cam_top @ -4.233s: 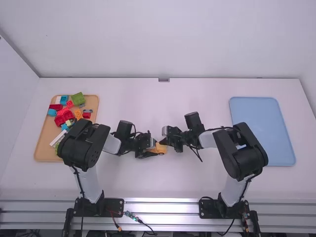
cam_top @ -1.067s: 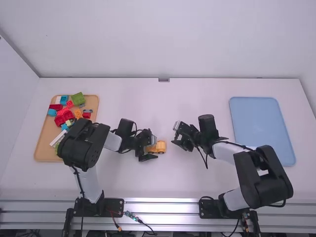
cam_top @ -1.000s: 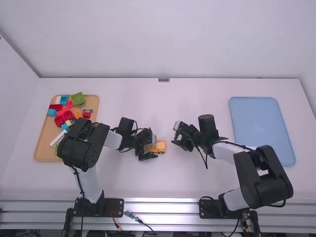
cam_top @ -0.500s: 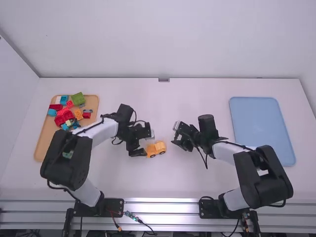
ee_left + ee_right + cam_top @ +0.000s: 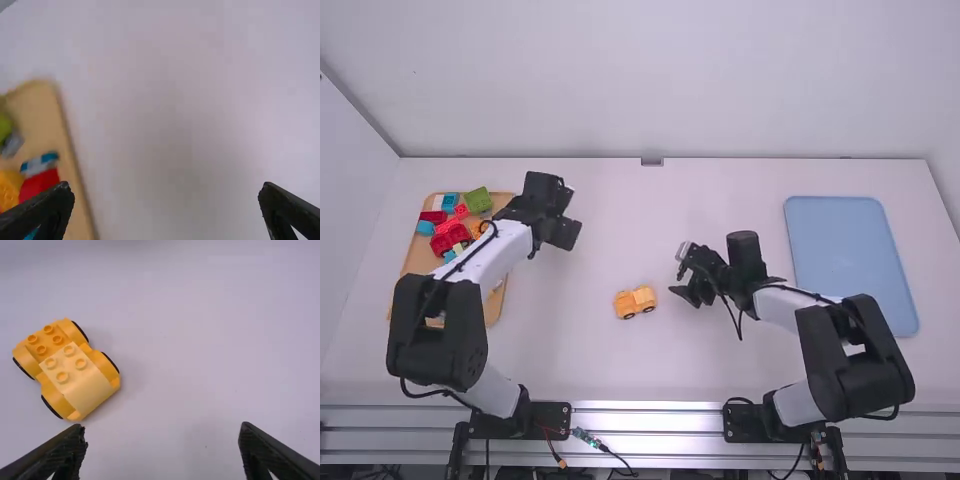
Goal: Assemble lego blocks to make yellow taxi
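The half-built taxi (image 5: 635, 302) sits on the surface (image 5: 620, 370) just beside the right gripper (image 5: 162, 429), to its left in the high view, and nothing holds it; being on wheels, it could roll away if that gripper brushed it or a block were pressed on from the side. An off-centre push could also leave the next block crooked or work the pale block (image 5: 77, 375) loose. The left gripper (image 5: 166, 189), near the tan tray (image 5: 415, 265), has its fingers spread wide with nothing between them, and going down like that among packed blocks it might snag the rim or shove the red block (image 5: 40, 184) while seeking the yellow block (image 5: 9, 190). The right gripper's fingers are spread and empty too. Its wrist view picks out the taxi's studs, its black tyres (image 5: 51, 407) and the pale block on one end, though I cannot tell whether that is fully seated. The high view adds the spread of blocks to the left gripper's left and the blue tray (image 5: 855, 290) well beyond the right gripper.
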